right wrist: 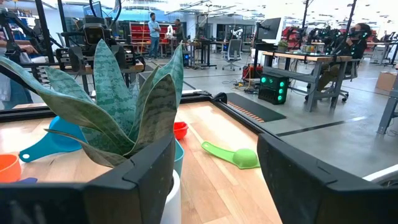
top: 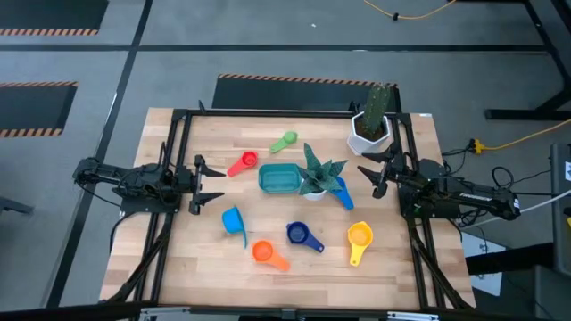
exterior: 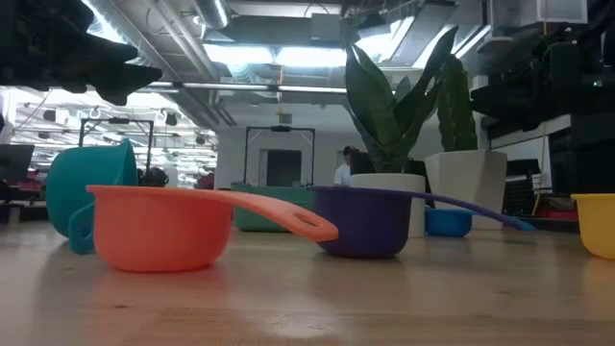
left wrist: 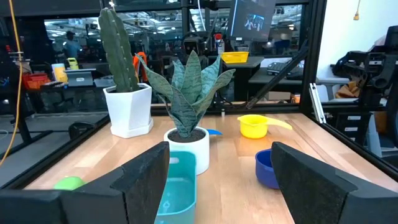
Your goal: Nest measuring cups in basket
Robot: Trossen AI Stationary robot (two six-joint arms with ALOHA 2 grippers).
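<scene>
The teal basket (top: 279, 179) rests on its base at the table's middle and holds nothing; it also shows in the left wrist view (left wrist: 177, 186). Around it lie the red cup (top: 243, 163), green cup (top: 285, 141), light blue cup (top: 234, 220), orange cup (top: 265, 253), dark blue cup (top: 302, 234) and yellow cup (top: 359, 239). One more blue cup (top: 343, 194) lies by the plant. My left gripper (top: 217, 185) is open and empty, left of the basket. My right gripper (top: 368, 178) is open and empty, right of the plant.
A spiky green plant in a small white pot (top: 318, 175) stands against the basket's right end. A white cactus pot (top: 370, 127) stands at the far right corner. A dark frame (top: 178, 160) runs round the table's edges.
</scene>
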